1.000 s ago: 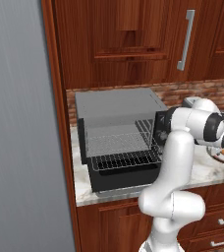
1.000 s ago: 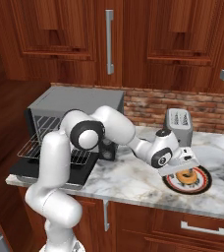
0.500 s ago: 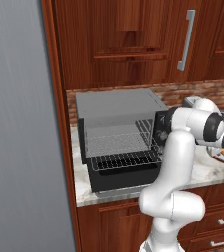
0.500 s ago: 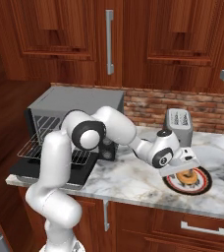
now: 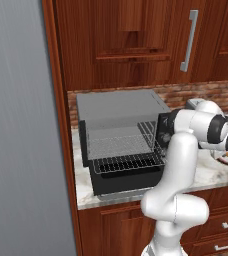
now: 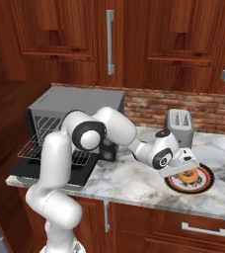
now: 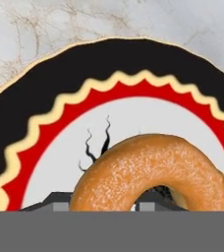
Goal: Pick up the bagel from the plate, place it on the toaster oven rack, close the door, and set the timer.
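Down at the plate [image 6: 206,184], gripper [image 6: 187,170] seemingly straddles the bagel [image 7: 151,174].

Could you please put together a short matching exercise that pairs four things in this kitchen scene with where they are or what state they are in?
Things:
1. bagel
2. plate
3. toaster oven rack
4. door

Descriptions:
A. folded down, open
B. bare wire shelf inside the oven
C. on the marble counter, right of the oven
D. lying on the plate's pale centre

Pairs: 1-D, 2-C, 3-B, 4-A
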Motion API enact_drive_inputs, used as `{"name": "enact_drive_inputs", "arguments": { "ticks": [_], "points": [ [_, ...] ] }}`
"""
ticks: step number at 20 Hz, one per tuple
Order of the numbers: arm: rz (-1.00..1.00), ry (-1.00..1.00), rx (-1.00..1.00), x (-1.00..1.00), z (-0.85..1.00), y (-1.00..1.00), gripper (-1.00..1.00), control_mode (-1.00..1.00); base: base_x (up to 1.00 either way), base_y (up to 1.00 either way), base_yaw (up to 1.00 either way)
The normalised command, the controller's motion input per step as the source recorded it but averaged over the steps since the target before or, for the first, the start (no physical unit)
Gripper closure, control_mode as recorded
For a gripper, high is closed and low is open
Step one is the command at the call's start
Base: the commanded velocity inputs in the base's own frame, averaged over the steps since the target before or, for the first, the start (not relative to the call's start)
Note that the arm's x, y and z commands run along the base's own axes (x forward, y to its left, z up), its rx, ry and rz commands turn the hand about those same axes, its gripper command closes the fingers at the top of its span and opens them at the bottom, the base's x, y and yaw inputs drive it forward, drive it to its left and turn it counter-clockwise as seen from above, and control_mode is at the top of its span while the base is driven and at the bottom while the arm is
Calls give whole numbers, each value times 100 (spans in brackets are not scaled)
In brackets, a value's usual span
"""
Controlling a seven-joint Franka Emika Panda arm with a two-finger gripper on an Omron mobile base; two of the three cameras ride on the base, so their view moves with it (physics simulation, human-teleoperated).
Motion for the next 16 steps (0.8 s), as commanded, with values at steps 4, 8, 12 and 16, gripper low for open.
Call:
{"name": "enact_drive_inputs", "arguments": {
  "ticks": [4,8,12,16],
  "points": [
    [0,-6,0,-26,22,13,100,-100,0,0,0],
    [0,-19,0,-48,96,13,100,-100,0,0,0],
    [0,-10,0,-51,100,24,100,-100,0,0,0],
    [0,-2,0,-73,91,53,100,-100,0,0,0]
  ]
}}
